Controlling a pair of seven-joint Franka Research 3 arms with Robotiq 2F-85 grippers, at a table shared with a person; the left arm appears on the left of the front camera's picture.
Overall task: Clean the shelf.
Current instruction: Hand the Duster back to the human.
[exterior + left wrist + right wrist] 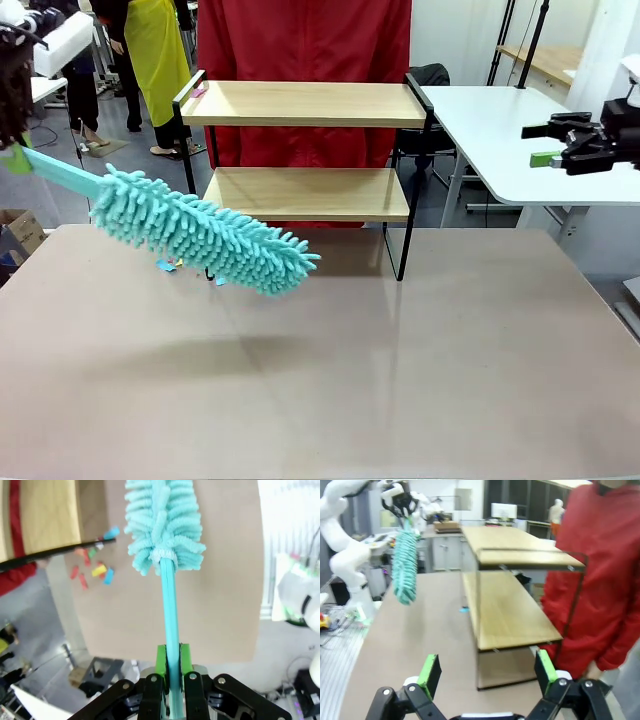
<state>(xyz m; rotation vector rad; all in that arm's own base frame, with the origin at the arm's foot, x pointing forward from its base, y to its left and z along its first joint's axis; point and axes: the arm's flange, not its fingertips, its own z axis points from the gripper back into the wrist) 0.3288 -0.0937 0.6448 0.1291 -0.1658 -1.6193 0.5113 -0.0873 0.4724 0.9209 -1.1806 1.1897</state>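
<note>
The shelf [300, 105] stands at the table's far middle, two light wooden boards in a thin black frame. My left gripper [14, 150] at the far left is shut on the handle of a teal fluffy duster [200, 232], whose head hangs over the table in front of the shelf's left end. In the left wrist view the green pads [161, 662] clamp the duster handle [170, 610]. Small coloured scraps [95, 571] lie on the table by the shelf's left leg, and a pink one [198, 92] rests on the top board. My right gripper [487, 672] is open, off to the right of the shelf [510, 605].
A person in a red top [300, 40] stands close behind the shelf. A white table [500, 130] sits at the back right, under my right gripper [548, 145]. The brown table [400, 370] is bare in front of the shelf.
</note>
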